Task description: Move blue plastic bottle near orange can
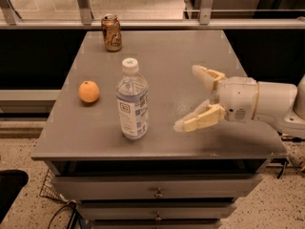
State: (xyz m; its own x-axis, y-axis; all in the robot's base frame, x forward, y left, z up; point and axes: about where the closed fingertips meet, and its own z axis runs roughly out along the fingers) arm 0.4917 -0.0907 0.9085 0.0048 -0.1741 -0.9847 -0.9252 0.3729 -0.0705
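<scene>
The blue plastic bottle [132, 101] stands upright near the front of the grey table, clear with a white cap and a pale label. The orange can [111, 33] stands upright at the table's far left edge, well behind the bottle. My gripper [187, 98] comes in from the right, hovering over the table to the right of the bottle. Its two cream fingers are spread wide apart and hold nothing. A gap of bare tabletop lies between the fingertips and the bottle.
A round orange fruit [89, 91] lies on the table left of the bottle. The grey table [167, 56] has drawers below its front edge. A railing with glass runs behind the table. My white arm [271, 101] extends over the table's right edge.
</scene>
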